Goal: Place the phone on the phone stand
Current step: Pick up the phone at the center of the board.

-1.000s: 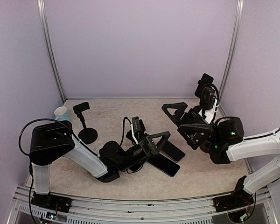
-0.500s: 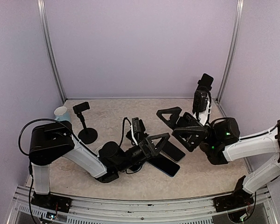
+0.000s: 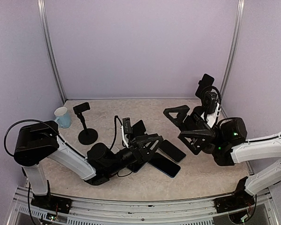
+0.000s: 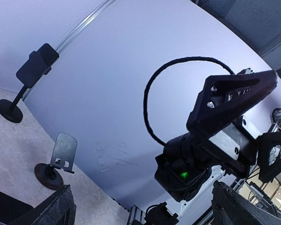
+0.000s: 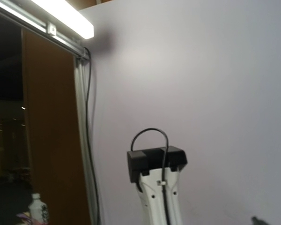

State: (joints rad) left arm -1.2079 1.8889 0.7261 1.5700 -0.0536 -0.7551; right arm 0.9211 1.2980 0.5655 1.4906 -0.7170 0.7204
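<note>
**A:** Phone: where is it, what does it look like?

**B:** The phone (image 3: 172,151) lies flat on the tabletop (image 3: 203,171), by the fingertips of the left pincer (image 3: 155,144). It is a slim dark slab with a glossy black face and rounded corners, set at a slant. I cannot tell whether the fingertips touch it. A second phone (image 3: 165,167) lies right beside it, on the pincer's near-right. It is just as dark, with a bluish sheen along one edge.

**A:** Left pincer?

**B:** It is spread wide and holds nothing. In its wrist view the two fingers (image 4: 56,211) sit at opposite bottom corners. The pincer is over the tabletop.

**A:** Right one?

**B:** The right pincer (image 3: 173,123) is raised off the tabletop, beyond the left pincer and to its right. Its fingers are wide apart with nothing between them. Its own wrist view gives only wall, a light strip and a white arm link.

**A:** Stands?

**B:** The phone stand (image 3: 84,123) is black, with a round base, a thin post and a clamp head. It stands well apart from the left pincer, back on its left. A pale mug (image 3: 62,117) is near the stand. A second stand (image 3: 206,85), also black, stands behind the right pincer by the back corner. In the left wrist view a small stand (image 4: 63,150) with a tilted grey plate sits ahead of that pincer.
</note>
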